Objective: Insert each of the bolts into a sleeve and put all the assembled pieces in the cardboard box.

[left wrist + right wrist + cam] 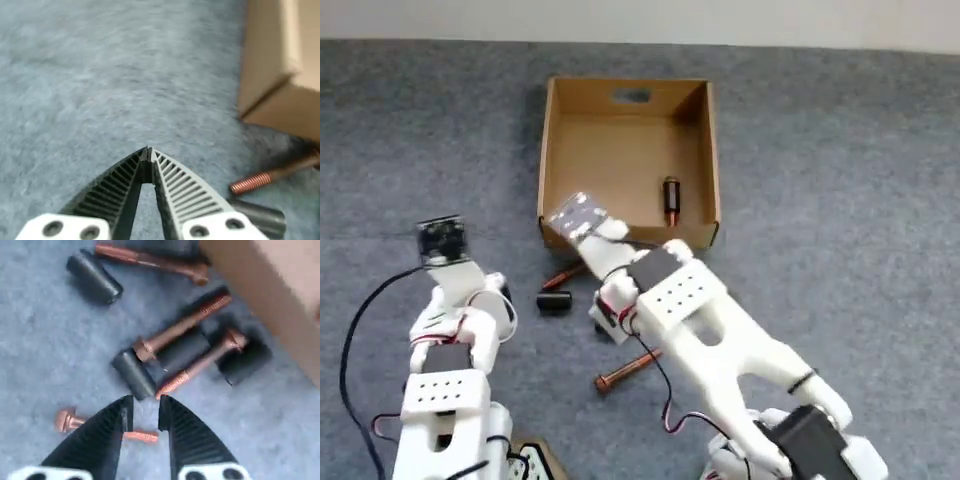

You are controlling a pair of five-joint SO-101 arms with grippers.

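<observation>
Step in hand: fetching the next parts. One assembled piece [671, 200] already lies in the box [552, 150].

Right hand [144, 407], jaws narrowly apart and empty, hangs over loose bolts [180, 330] and sleeves [95, 277] by the box's front wall (overlapping, so the grasp probably needs one singled out).

Left hand [148, 152] is closed on nothing over the bench [100, 75].

The right wrist view separates the pile, which the arm covers from above. The high view gives the box's inside.
</observation>
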